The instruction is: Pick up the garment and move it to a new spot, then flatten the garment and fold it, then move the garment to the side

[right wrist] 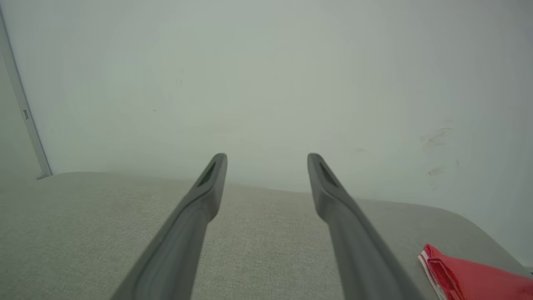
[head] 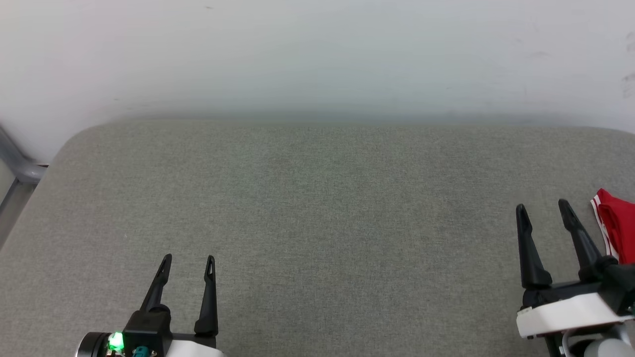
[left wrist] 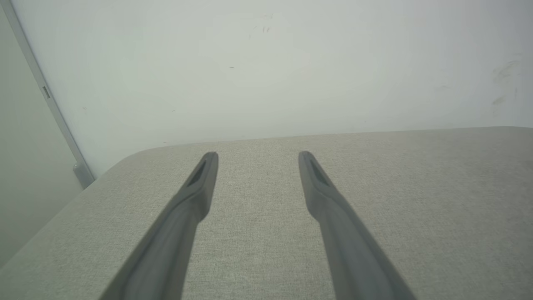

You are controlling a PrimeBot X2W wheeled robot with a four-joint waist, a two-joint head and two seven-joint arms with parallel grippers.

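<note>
Black fingers [head: 530, 253]: four counted, two to each gripper, all long and tapered, pointed away from the robot.
Left gripper [head: 188, 259]: one, low at the near left of the head view; jaws stood spread wide, nothing between them, tips over bare fabric.
Green light [head: 115, 341]: one, glowed on the housing at the base of the left gripper.
Right gripper [head: 541, 205]: one, at the near right, reached farther up the head view than the left; jaws likewise parted wide, gripped nothing.
Garment [head: 617, 223]: one, red with red-and-white striped trim, lay on the pad at the right edge of the head view, just beside the right gripper's outer finger and outside the jaws; cut off by the picture's edge, so no lettering seen.
Grey pad [head: 317, 198]: one, woven fabric surface with rounded far corners, bore the garment.
Metal bar [head: 20, 168]: one, grey, slanted past the pad's far left corner.
Wall [head: 317, 49]: one, pale, rose behind the pad's far edge, marked by a few faint scuffs toward the right.
</note>
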